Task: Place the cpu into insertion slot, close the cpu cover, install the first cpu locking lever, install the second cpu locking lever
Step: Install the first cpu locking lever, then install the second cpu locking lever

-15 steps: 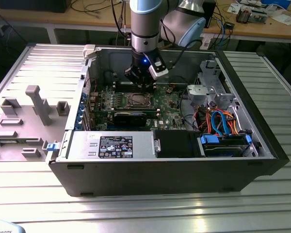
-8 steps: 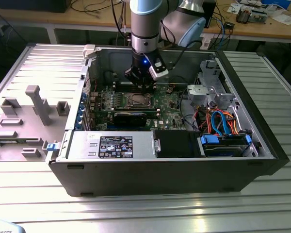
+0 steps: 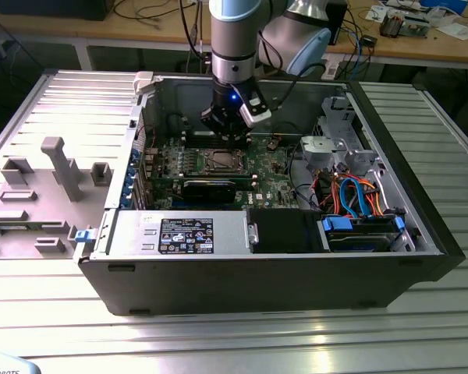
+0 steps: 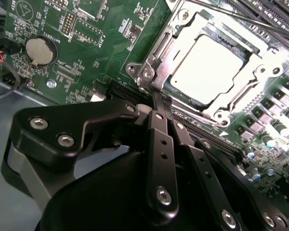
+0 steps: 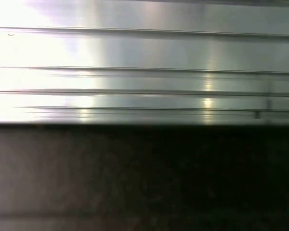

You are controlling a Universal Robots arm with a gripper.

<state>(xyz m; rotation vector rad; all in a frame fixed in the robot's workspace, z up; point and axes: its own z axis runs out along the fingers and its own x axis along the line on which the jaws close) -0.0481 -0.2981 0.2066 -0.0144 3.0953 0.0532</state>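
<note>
hovering inside the open computer case (image 3: pixel 421 234), the gripper (image 3: pixel 228 134) hangs just beyond the far edge of the insertion slot (image 3: pixel 221 162), close above the green motherboard (image 3: pixel 171 162). going left to right in the exterior view: a grey plastic fixture tray (image 3: pixel 31 195) lies on the ribbed metal table (image 3: pixel 234 335) beside the case's left wall; then comes the motherboard with the slot near its middle; then, at the case's right end, a drive cage (image 3: pixel 339 140) with orange and blue cables (image 3: pixel 351 195).

in the second wrist view the fingers (image 4: pixel 159 144) are clenched together with nothing between them, their tips touching or just short of the near corner of the cpu cover (image 4: pixel 156 62). a coin battery (image 4: pixel 40 51) sits toward the board's left edge in that view. the cpu (image 4: pixel 207 67) is already seated in the slot, its pale metal top showing through the cover's square window, and the cover looks folded flat over it, so the first two steps seem done. a thin wire lever (image 4: pixel 241 19) runs along the far side of the socket; whether it is latched cannot be told. the work in hand appears to be a locking lever at the socket's near corner. that job would call for a firm, narrow push with the shut fingertips, sideways and down under the retaining hook, without slipping onto the small parts around the socket.
</note>
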